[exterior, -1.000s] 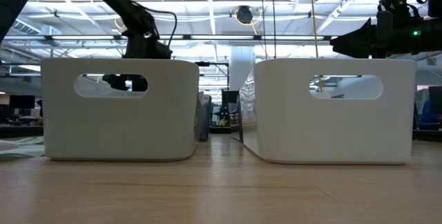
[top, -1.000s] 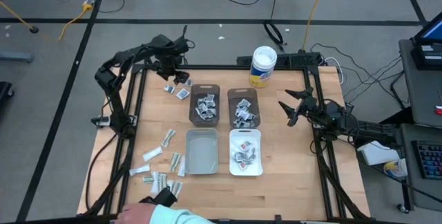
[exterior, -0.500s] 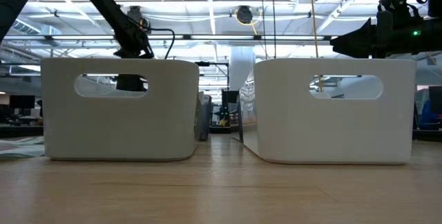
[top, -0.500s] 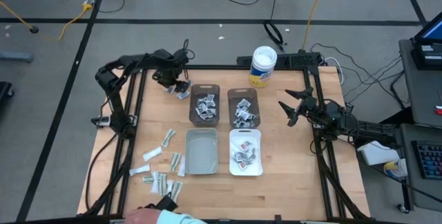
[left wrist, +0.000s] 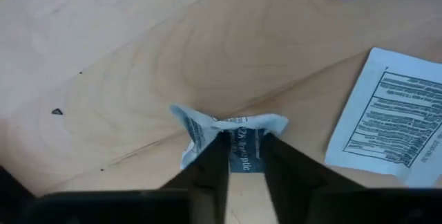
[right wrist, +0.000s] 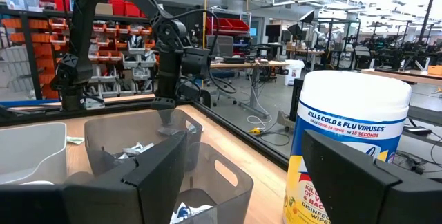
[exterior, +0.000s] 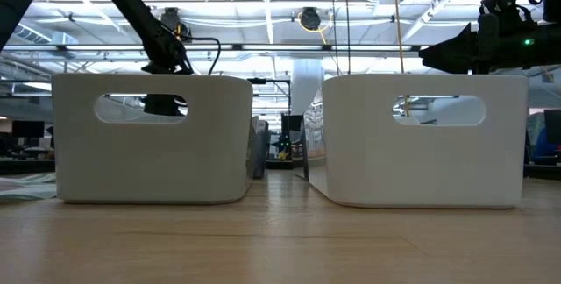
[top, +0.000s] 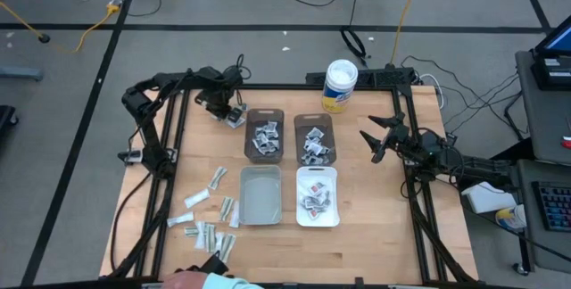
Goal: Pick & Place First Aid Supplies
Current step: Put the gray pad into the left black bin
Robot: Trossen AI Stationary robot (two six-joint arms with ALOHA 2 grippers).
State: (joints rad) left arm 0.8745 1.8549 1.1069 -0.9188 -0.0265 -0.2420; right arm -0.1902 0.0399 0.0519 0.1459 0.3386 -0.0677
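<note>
The left hand (left wrist: 243, 156) is down near the far left corner of the surface (top: 375, 218), its fingers (left wrist: 210, 162) pinched narrow on a crumpled packet (left wrist: 231, 135) lying on the wood, with a flat printed packet (left wrist: 387, 117) just beside it. The right hand (top: 375, 139) hovers wide open at the right edge, near the white tub (right wrist: 349, 137).

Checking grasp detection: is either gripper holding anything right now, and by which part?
The left gripper pinches a small crumpled packet at its middle, on the table. The right gripper is open, holding nothing.
</note>
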